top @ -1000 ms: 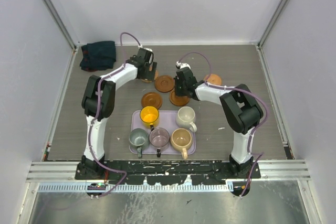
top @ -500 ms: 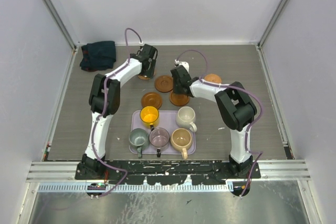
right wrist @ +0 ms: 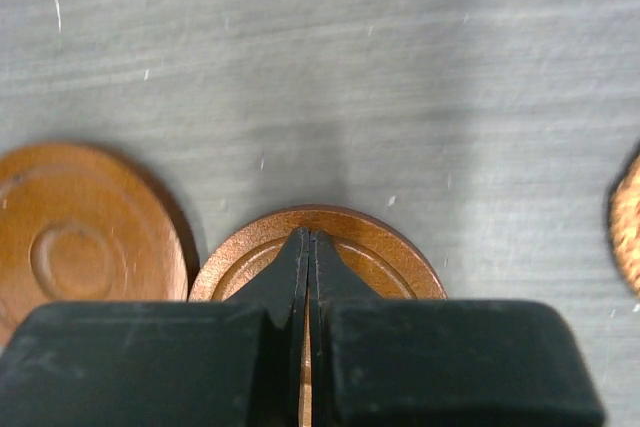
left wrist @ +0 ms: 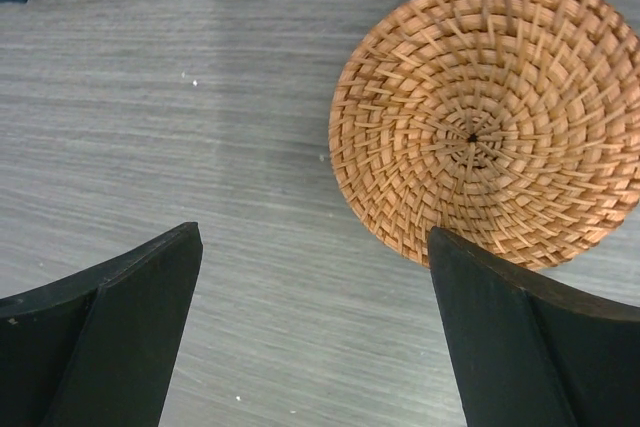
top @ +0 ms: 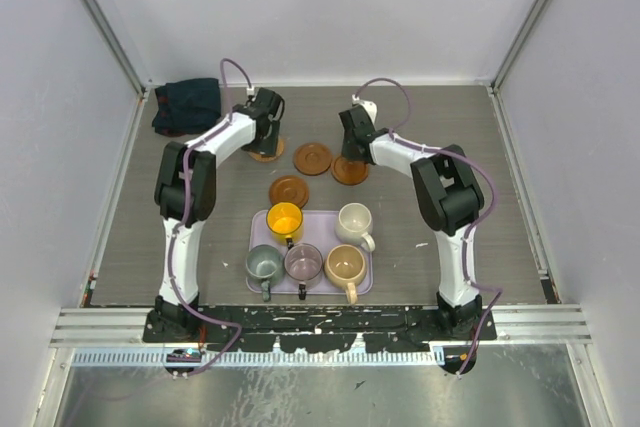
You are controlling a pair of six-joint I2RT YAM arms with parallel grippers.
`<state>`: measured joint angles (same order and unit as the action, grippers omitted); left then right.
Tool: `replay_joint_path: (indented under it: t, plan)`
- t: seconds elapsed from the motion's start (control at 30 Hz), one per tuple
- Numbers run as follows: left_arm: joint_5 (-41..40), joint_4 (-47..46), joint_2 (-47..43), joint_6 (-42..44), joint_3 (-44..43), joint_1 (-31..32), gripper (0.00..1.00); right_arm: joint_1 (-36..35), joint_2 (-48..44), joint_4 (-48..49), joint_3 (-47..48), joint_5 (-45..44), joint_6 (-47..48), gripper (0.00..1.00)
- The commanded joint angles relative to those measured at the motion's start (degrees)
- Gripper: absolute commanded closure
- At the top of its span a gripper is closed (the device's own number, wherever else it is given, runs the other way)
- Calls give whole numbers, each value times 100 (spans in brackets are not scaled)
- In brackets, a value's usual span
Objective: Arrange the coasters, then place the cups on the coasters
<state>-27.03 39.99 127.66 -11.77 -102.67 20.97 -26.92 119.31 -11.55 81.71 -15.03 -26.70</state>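
Near the back of the table my left gripper (top: pixel 262 137) stands open over a woven tan coaster (top: pixel 266 153). In the left wrist view that coaster (left wrist: pixel 485 117) lies up and to the right, its near edge behind the right finger (left wrist: pixel 520 337), and bare table shows between the jaws of the gripper (left wrist: pixel 312 239). My right gripper (top: pixel 350 154) is shut, its tips (right wrist: pixel 308 237) over a brown rimmed coaster (right wrist: pixel 395 257) (top: pixel 349 171). Two more brown coasters (top: pixel 312 158) (top: pixel 288 191) lie close by. Several cups stand on the lilac tray (top: pixel 366 265): yellow (top: pixel 285 219), cream (top: pixel 354 221), grey-green (top: pixel 264 264), purplish (top: pixel 303 262), tan (top: pixel 345 265).
A dark folded cloth (top: pixel 187 105) lies at the back left corner. Grey walls close in the table on three sides. The edge of another woven coaster (right wrist: pixel 627 222) shows at the right of the right wrist view.
My right gripper, still shut, has moved toward the back and the brown coaster under it has gone along. My left gripper shifted left; the woven coaster now lies a little further left.
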Motion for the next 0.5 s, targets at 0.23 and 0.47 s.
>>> replay_joint_path:
  t: [0.23, 0.47]
  plan:
    - [7, 854, -78, 130, 598, -194, 2, 652, 1075, -593, 1056, -196, 140, 99]
    - [38, 846, -93, 107, 586, -519, 2, 758, 1115, -412, 1147, -309, 358, 99]
